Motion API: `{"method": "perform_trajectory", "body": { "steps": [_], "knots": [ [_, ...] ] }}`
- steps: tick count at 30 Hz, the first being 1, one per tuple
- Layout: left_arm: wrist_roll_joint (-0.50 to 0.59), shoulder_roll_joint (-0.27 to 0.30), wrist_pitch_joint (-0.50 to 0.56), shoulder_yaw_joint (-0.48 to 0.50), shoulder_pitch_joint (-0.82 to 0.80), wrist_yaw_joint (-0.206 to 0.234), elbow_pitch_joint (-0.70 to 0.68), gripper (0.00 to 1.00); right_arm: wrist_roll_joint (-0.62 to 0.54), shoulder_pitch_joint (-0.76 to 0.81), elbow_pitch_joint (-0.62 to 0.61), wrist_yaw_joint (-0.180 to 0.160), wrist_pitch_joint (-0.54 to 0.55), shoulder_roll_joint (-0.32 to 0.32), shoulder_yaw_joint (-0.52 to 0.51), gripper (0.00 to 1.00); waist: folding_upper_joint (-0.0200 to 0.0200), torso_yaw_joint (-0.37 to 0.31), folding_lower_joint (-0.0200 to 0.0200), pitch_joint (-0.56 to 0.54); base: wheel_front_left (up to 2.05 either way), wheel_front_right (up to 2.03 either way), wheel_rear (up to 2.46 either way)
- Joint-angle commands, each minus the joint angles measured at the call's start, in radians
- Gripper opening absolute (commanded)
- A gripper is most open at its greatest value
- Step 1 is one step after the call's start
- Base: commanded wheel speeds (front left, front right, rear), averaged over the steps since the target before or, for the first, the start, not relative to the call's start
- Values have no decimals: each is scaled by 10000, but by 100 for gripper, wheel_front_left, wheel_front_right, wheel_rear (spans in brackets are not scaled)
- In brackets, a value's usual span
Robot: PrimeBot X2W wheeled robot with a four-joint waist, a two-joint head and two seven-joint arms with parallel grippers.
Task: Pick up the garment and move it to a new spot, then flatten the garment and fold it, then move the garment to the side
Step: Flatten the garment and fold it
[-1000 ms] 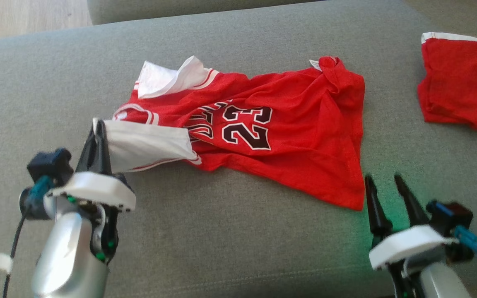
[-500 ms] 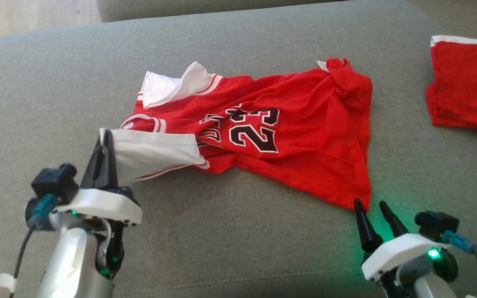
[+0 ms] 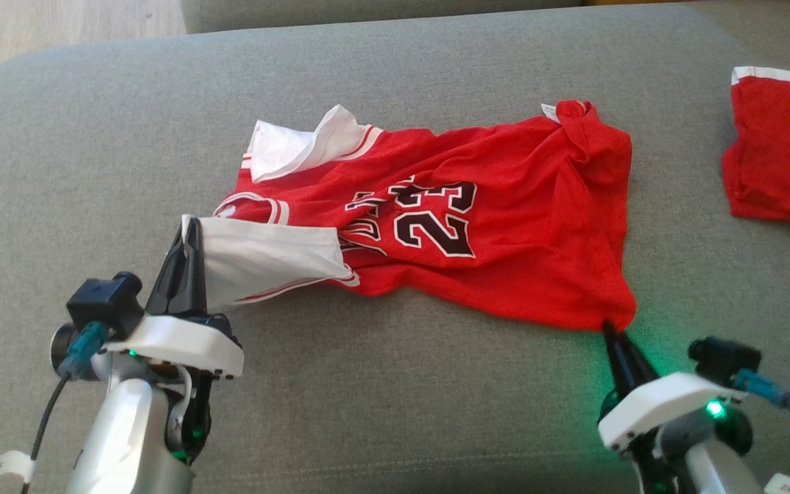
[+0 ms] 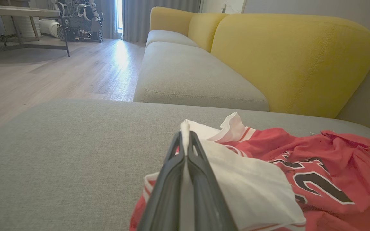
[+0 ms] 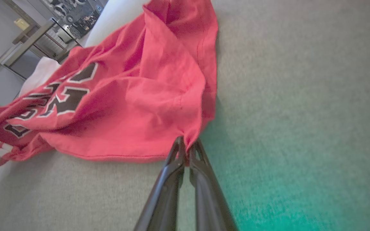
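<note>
Pinching the white turned-out edge at one end, the left hand (image 3: 190,226) is clamping shut on the crumpled red mesh basketball jersey with white trim and a black number (image 3: 505,226). The right hand (image 3: 609,329) is gripping the very tip of the red hem corner at the other end, its dark fingers pressed together. That right-hand bite is looking shallow, so the corner is likely to be slipping free once the cloth is being pulled taut or lifted. The left hand may be holding only one layer, which is risking a twisted hang. The jersey is lying bunched across the grey woven sofa cushion (image 3: 395,89), its far edge folded over, and dragging could be deepening those creases. A second red garment with a white band (image 3: 779,165) is lying well apart to the right.
</note>
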Motion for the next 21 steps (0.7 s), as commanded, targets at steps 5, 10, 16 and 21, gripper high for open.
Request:
{"method": "perform_trajectory", "body": {
  "steps": [5, 10, 16, 21],
  "knots": [
    [258, 137, -124, 548, -447, -84, -391, 0, -416, -1046, -591, -7, -454, -547, -319, 0, 0, -31, 0, -8, 0, 0, 0],
    [483, 39, -124, 630, -834, -187, -699, 0, -710, -1833, -705, -7, -523, -1070, -979, 0, 0, -38, 0, -43, 0, 0, 0],
    [756, -131, -124, 230, -415, -603, -887, 0, -891, -1629, -463, -7, -17, -1233, -1258, 0, 0, 51, 0, -61, 0, 0, 0],
    [841, -210, -124, -270, 308, -879, -312, 0, -836, -895, -135, -7, 335, -1050, -1142, 0, 0, 120, 0, -23, 0, 0, 0]
  ]
}}
